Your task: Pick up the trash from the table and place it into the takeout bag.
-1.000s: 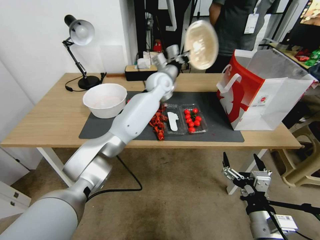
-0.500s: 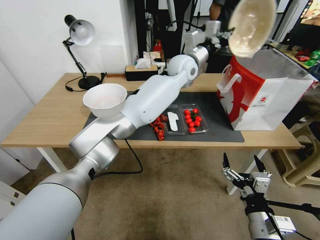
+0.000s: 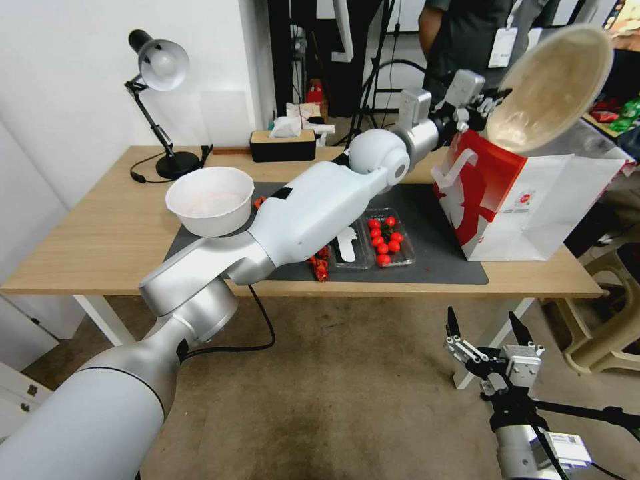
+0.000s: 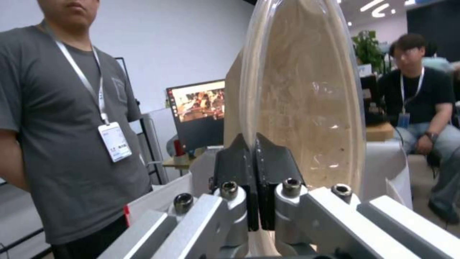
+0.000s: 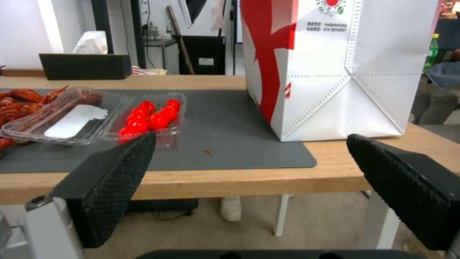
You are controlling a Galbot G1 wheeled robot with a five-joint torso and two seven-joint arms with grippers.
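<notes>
My left gripper (image 3: 490, 107) is shut on the rim of the shallow beige bowl (image 3: 550, 87), one piece of the trash, holding it tilted on edge over the open mouth of the red and white takeout bag (image 3: 527, 200). The left wrist view shows the black fingers (image 4: 239, 169) pinched on the bowl (image 4: 307, 100) rim. The bag (image 5: 335, 64) stands at the right end of the light-wood table (image 3: 107, 240). My right gripper (image 3: 483, 330) is open in front of the table, a little above the height of its top, right of centre, holding nothing.
A big white bowl (image 3: 210, 200), a clear tray of red tomatoes (image 3: 385, 240), an open clear tray (image 3: 347, 245) and red crayfish shells (image 3: 319, 265) lie on the dark mat (image 3: 440, 263). A desk lamp (image 3: 160, 73) and tissue box (image 3: 283, 143) stand at the back. A person (image 3: 473, 40) stands behind.
My left arm has swung the beige bowl from above the table's middle rightward until it is over the bag's opening. The right arm has stayed put.
</notes>
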